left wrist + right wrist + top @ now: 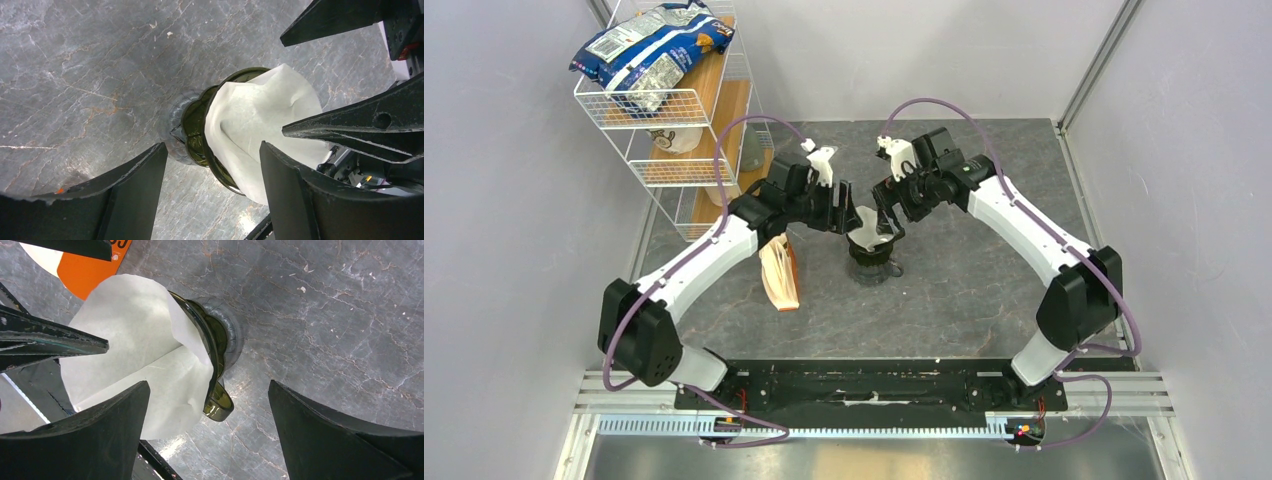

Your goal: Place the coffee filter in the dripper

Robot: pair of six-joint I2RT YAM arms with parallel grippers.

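The white paper coffee filter (867, 226) sits in the dark olive-green dripper (871, 250) at the table's middle, and its upper edge stands well above the rim. It shows clearly in the left wrist view (255, 120) and the right wrist view (135, 340). The dripper (196, 135) rests on a clear greyish piece below it. Its small handle (220, 407) points toward the right gripper. My left gripper (848, 220) is open at the filter's left side, one finger (290, 190) beside the paper. My right gripper (887, 220) is open at its right side, one finger (100, 435) against the paper.
The tan, orange-edged filter packet (779, 275) lies left of the dripper, under the left arm, and shows in the right wrist view (85, 270). A white wire rack (674, 110) with a blue bag stands at the back left. Grey walls close both sides.
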